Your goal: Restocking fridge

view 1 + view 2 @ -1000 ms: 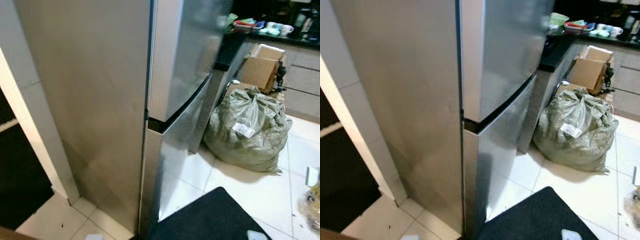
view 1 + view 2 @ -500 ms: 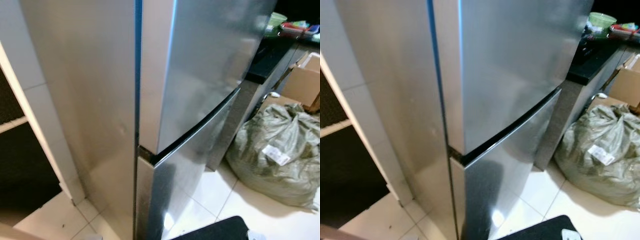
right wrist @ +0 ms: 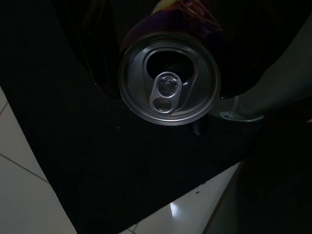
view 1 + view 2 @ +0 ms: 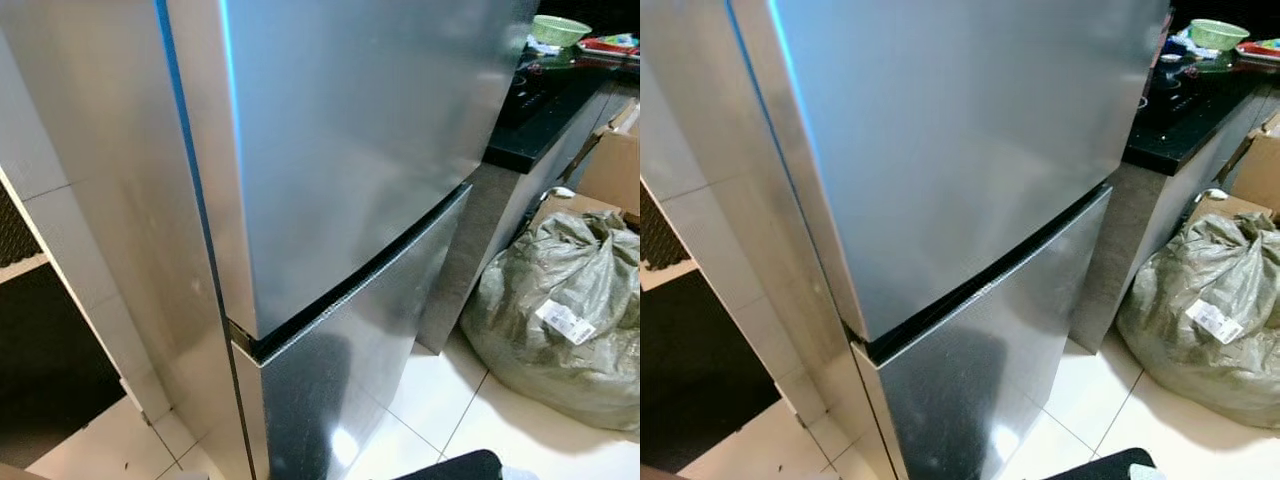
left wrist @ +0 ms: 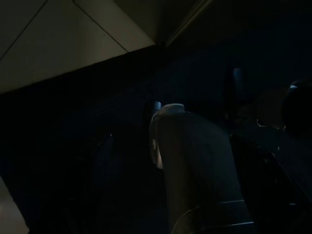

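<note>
Two closed doors of the fridge (image 4: 340,180) are now faced more squarely than a moment ago, the sack (image 4: 560,320) further right in view, while a can (image 3: 168,80) is kept clenched in the right pincer (image 3: 168,29); the left pincer's state cannot be told.

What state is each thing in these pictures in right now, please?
Fridge upper door: shut.
Fridge lower door: shut.
Can: top already opened, tab still on, held close before the right wrist camera over the dark mat.
Sack: full, bunched closed at the top, resting on the tiled floor beside the counter.
Green bowl: upright on the counter.
</note>
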{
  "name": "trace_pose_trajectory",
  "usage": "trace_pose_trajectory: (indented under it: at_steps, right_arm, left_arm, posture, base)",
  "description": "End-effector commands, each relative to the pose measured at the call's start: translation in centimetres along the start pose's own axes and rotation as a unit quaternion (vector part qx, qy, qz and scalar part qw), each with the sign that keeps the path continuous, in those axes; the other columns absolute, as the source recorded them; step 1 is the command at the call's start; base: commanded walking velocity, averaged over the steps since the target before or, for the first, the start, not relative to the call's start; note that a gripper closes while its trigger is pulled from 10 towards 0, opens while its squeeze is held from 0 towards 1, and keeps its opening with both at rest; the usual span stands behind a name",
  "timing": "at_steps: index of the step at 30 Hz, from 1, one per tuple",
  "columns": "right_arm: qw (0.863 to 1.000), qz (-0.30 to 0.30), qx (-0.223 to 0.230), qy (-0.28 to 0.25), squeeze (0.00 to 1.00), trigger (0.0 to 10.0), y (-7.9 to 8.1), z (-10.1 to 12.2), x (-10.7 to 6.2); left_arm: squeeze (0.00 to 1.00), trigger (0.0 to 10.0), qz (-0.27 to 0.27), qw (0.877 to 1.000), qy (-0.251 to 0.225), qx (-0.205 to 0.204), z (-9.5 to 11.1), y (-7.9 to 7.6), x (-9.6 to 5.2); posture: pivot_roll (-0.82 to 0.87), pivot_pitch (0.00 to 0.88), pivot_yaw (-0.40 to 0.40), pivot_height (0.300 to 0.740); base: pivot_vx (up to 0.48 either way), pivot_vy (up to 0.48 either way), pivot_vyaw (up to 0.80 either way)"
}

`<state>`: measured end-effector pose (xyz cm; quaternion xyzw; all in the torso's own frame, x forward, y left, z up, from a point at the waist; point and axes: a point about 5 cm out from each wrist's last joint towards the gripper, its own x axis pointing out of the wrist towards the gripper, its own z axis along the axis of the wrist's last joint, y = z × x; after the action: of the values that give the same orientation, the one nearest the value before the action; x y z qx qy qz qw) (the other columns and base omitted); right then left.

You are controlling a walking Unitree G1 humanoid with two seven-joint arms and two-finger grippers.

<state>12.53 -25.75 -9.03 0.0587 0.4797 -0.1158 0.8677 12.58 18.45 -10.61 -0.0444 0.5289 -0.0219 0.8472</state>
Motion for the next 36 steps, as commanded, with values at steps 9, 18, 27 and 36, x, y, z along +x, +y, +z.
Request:
trace_pose_trajectory:
  at_steps: [9,18,27,36]
  right_arm:
    - [1.0,0.001,0.003,0.003,0.0,10.0,0.06,-0.31,-0.05]
    - [1.0,0.004,0.001,0.001,0.0,10.0,0.17,-0.19,-0.01]
    - [1.0,0.006,-0.001,0.002,0.0,10.0,0.29,-0.24,0.0]
    - [1.0,0.009,-0.001,0.004,0.0,10.0,0.44,-0.4,-0.01]
  left_arm:
    - [0.0,10.0,0.011,1.0,0.007,-0.002,-0.41,0.23,-0.08]
    - [0.0,10.0,0.011,1.0,0.007,0.005,-0.51,0.08,-0.07]
    - [0.0,10.0,0.011,1.0,0.007,0.001,-0.61,0.12,-0.1]
    - [0.0,10.0,0.013,1.0,0.012,0.003,-0.74,0.43,-0.17]
  posture:
    - [-0.08,0.0,-0.027,0.74]
    - [-0.08,0.0,-0.031,0.74]
    - [-0.07,0.0,-0.029,0.74]
    - [-0.08,0.0,-0.027,0.74]
  base:
    - [-0.145,0.0,0.0]
    - [-0.425,0.0,0.0]
    - [-0.138,0.0,0.0]
    - [0.0,0.0,0.0]
